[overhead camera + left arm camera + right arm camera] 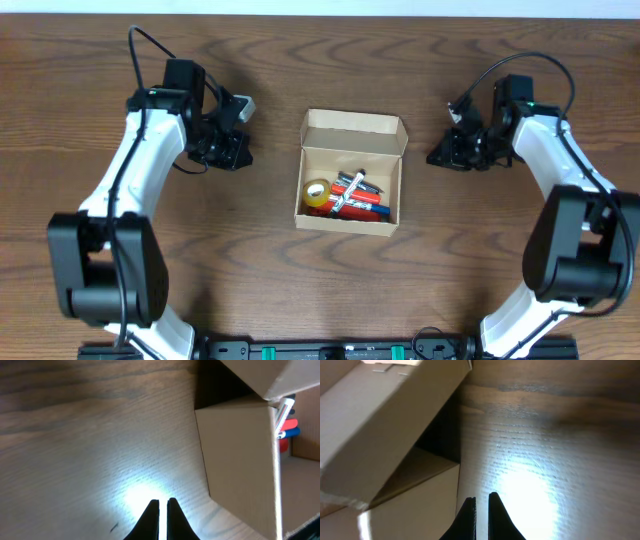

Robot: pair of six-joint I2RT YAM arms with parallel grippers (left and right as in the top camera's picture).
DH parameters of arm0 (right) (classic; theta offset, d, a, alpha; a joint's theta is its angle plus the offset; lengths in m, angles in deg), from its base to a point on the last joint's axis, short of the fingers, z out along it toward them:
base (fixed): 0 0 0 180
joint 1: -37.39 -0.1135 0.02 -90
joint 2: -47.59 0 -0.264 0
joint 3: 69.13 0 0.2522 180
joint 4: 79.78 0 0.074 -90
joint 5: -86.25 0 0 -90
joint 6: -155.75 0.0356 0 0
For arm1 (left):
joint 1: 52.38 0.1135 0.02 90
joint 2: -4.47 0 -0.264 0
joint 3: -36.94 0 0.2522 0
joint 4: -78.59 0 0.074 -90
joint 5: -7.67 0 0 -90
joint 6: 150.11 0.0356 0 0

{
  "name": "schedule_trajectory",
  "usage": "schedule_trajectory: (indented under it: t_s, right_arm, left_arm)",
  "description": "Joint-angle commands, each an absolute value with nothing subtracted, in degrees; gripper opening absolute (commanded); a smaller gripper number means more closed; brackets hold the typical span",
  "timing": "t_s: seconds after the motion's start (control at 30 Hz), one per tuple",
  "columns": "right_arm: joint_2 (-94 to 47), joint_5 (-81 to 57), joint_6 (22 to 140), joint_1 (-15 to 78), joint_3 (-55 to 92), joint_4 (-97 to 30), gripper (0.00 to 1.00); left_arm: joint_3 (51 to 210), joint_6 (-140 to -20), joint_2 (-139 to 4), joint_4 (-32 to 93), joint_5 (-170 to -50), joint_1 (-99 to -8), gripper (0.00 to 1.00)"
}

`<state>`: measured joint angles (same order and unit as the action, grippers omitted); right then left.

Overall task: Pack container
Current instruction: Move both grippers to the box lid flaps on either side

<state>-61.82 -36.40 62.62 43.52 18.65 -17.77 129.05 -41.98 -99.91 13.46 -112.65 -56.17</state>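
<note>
Got left pincer [163,506] and right pincer [481,502] both pinched together on nothing, low over the counter [260,270]. Further in, spotting the container [354,133] dead between them, touching neither, flap open, markers [360,196] and a yellowish roll [318,193] inside.

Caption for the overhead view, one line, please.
Open container holding markers and a yellow roll, mid-table between left arm and right arm.
</note>
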Motion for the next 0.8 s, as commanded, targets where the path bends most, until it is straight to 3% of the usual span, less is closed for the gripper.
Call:
schedule_trajectory:
  t_s: [0.0,0.33,0.77]
  right_arm:
    - [-65.36,-41.75,64.19,42.26,18.65,-18.82,0.01]
    - [-69.86,-44.73,67.91,39.52,18.65,-22.60,0.01]
    - [-69.86,-44.70,71.84,37.71,18.65,-27.56,0.01]
  left_arm:
    - [128.72,-42.42,-104.39,15.07,-118.18,-56.04,0.06]
    - [128.72,-44.43,-111.66,20.15,-126.10,-56.39,0.06]
    - [128.72,-53.04,-111.90,30.20,-125.79,-59.62,0.06]
